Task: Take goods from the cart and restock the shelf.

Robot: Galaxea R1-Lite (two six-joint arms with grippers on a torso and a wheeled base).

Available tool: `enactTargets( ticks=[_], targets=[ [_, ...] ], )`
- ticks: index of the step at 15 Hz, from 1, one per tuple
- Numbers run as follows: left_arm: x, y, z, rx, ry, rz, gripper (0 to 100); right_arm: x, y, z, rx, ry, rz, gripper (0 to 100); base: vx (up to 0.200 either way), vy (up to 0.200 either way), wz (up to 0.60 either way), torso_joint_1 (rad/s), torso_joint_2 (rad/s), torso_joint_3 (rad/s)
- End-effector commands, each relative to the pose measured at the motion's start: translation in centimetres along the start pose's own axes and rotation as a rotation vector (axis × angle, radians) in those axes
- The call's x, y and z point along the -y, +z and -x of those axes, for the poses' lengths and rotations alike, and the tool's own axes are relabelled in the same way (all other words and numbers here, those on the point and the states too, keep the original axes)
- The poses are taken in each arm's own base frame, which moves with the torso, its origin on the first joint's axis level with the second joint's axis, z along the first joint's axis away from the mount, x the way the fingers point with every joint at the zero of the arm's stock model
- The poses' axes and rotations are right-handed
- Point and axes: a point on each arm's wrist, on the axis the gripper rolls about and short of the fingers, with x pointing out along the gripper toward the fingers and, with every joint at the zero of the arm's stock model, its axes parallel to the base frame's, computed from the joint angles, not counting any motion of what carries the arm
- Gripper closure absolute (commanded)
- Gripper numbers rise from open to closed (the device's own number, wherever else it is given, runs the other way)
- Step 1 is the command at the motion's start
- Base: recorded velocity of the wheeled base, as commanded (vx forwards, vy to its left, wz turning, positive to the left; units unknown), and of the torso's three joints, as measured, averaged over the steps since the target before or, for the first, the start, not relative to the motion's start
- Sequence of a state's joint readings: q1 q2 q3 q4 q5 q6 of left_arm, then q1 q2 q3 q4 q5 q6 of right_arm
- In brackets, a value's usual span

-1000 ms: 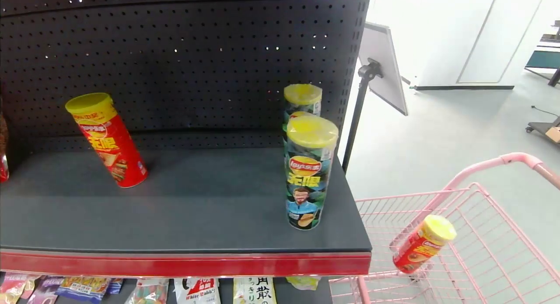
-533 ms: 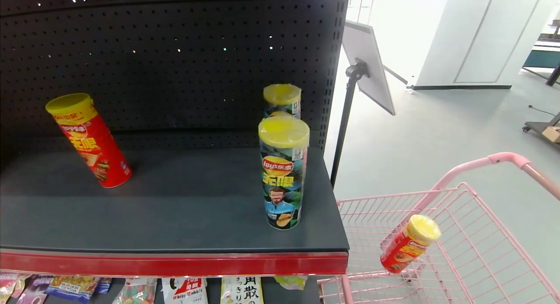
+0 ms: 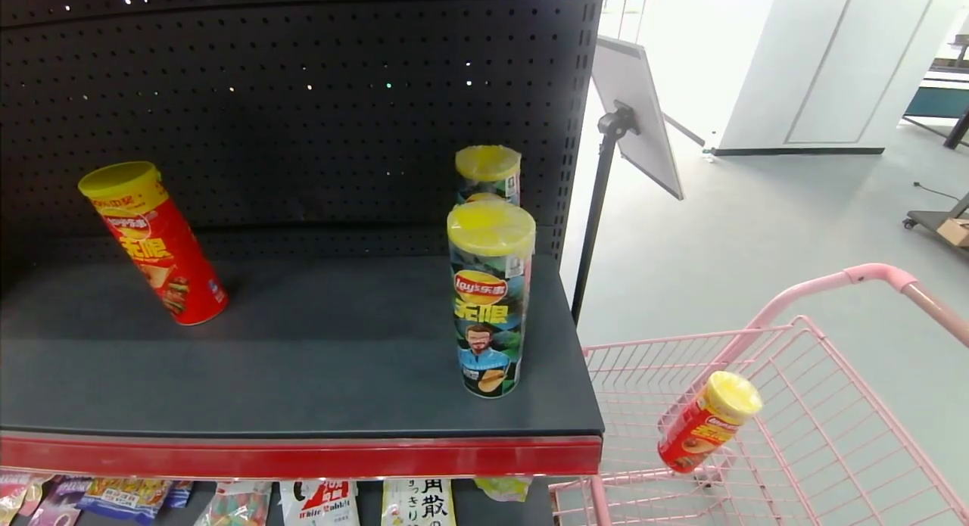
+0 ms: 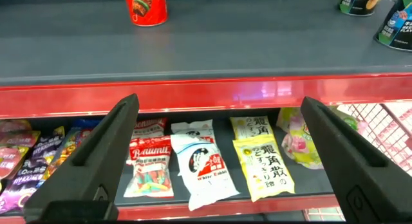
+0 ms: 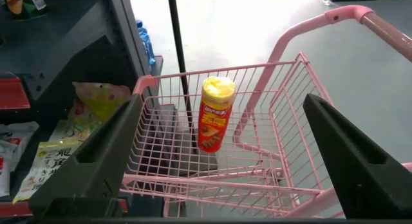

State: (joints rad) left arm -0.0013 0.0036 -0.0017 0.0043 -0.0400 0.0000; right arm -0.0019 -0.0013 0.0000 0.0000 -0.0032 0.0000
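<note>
**Q:** What print did the goods carry?

**A:** The red glossy cylinder with a yellow plastic lid [image 3: 708, 422] bore an oval logo above yellow characters. It sat inside the pink wire cart [image 3: 878, 269], which stood beside the shelf end. A matching red lidded cylinder [image 3: 151, 242] stood at the left of the dark matt shelf board [image 3: 303, 359] and looked tilted in the head view. Two green-and-blue lidded cylinders, front [image 3: 490, 306] and rear [image 3: 488, 174], stood near the board's right end. The front one showed the same kind of logo and a bearded portrait.

**Q:** What was hidden or hard to make out?

**A:** The front cylinder covered most of the rear one. The flat snack packets [image 4: 199, 166] on the lower tier were cut off by the red edge strip [image 3: 303, 456] in the head view. Their small print was too fine to make out.

**Q:** And the pincers?

**A:** The left pincer [image 4: 215, 105] faced the shelf front with its dark fingers spread wide, holding nothing. The right pincer [image 5: 223, 100] faced the cart, equally wide and empty, well apart from the cylinder there.
</note>
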Motion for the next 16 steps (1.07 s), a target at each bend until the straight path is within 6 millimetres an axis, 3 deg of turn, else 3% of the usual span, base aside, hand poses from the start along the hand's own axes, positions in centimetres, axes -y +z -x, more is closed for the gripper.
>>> enactTargets(
  ticks=[1,5,16],
  targets=[
    [0.0,-0.01,-0.01,-0.001,0.0,0.0,0,0.0,0.0,-0.01,-0.001,-0.001,0.0,0,-0.2,0.0,0.0,-0.002,0.0,-0.002],
    [0.0,-0.01,-0.01,-0.001,0.0,0.0,0,0.0,0.0,-0.01,-0.001,-0.001,0.0,0,-0.2,0.0,0.0,0.001,0.0,0.005],
    [0.0,-0.01,-0.01,-0.001,0.0,0.0,0,0.0,0.02,-0.01,0.0,0.002,0.0,0,0.0,0.0,0.0,0.0,0.0,0.0]
  ],
)
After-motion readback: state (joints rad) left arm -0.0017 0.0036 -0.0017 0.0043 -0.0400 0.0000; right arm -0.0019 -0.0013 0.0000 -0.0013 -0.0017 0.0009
